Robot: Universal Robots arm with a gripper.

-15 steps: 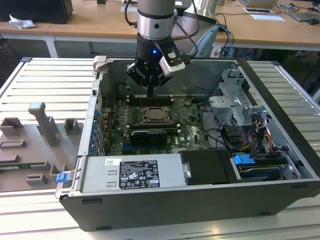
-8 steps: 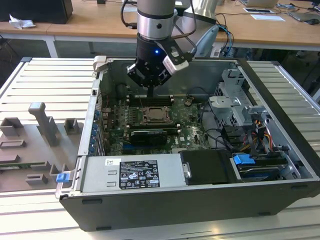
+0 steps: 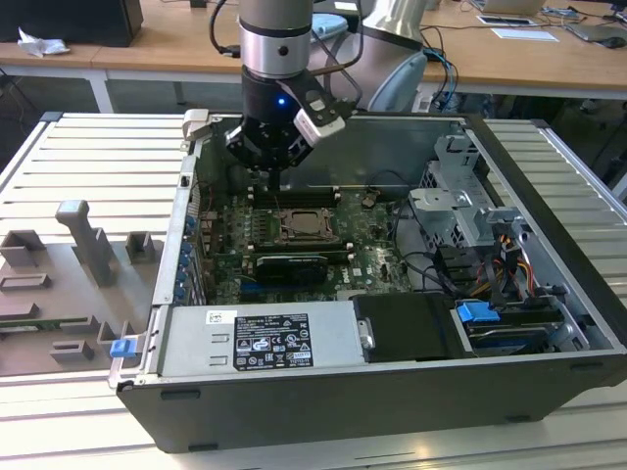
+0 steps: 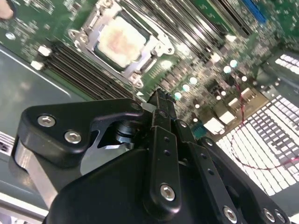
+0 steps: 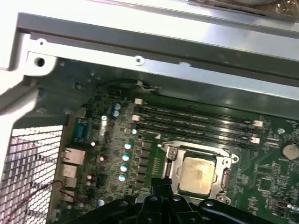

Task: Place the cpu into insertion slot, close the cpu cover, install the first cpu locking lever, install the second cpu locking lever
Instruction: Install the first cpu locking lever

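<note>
My gripper (image 4: 161,96) is narrow, its fingers pressed together with nothing between them. In the exterior view it hangs inside the open case (image 3: 323,411), tips pointing down at the board (image 5: 275,186), near the slot (image 3: 299,223) but short of it. It stands roughly over the memory slots (image 5: 196,116) and, as far as I can tell, touches nothing.

The cpu (image 4: 122,39) sits in the slot, its pale top facing up and square to the socket in both wrist views. The cover (image 4: 158,46) seems to lie flat around it, framing the chip through its cut-out.

So I judge the placing done and the cover down, which puts me at the lever steps. I cannot make out from here whether either lever is latched.

Lever work calls for a closed tip set exactly on a thin wire arm beside the socket. The arm must be pushed down and tucked sideways under its hook, without sliding off onto the cover or the small parts around it.
</note>
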